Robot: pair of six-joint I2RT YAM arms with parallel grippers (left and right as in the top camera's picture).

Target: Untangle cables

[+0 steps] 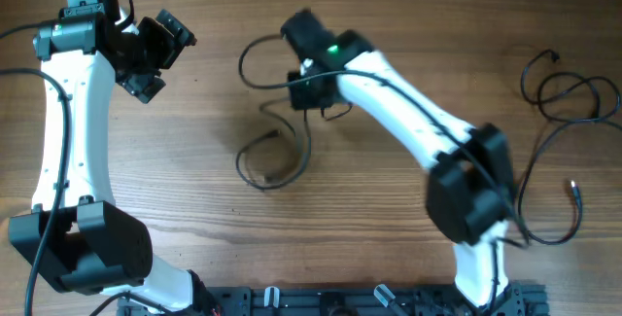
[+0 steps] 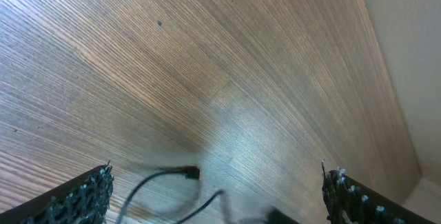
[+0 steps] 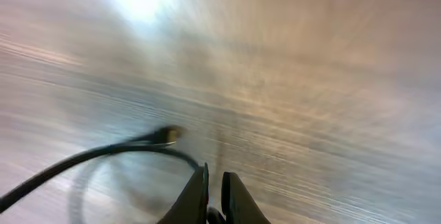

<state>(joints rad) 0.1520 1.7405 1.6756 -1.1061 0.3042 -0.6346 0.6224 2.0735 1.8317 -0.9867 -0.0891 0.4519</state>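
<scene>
**A:** Wood-grain table (image 1: 194, 131) first, then the arms. The right arm (image 1: 408, 112) reaches across the middle, and the left arm (image 1: 68, 112) stands at its own side.

**B:** And the grippers?

**A:** The right gripper (image 3: 214, 179) has its fingers pinched almost together. A thin black strand runs in between them, so I judge it is clamped on one of the cables (image 1: 275, 160), though the wrist picture is blurred. The left gripper (image 1: 167, 61) is spread wide with nothing between its fingers.

**B:** Where does the tangle lie?

**A:** It lies in loose loops just below and beside the right gripper, with one loop arching out to its far side. That is well apart from the left gripper. A second bunch (image 1: 573, 97) lies far behind the right gripper, past the elbow. A small plug (image 3: 169, 134) sits just ahead of the right fingertips.

**B:** What could go wrong?

**A:** Nothing pins the other end. A pull would likely drag the whole bundle along or cinch the crossings tighter. A cord this thin could also slip out of the pinch.
</scene>
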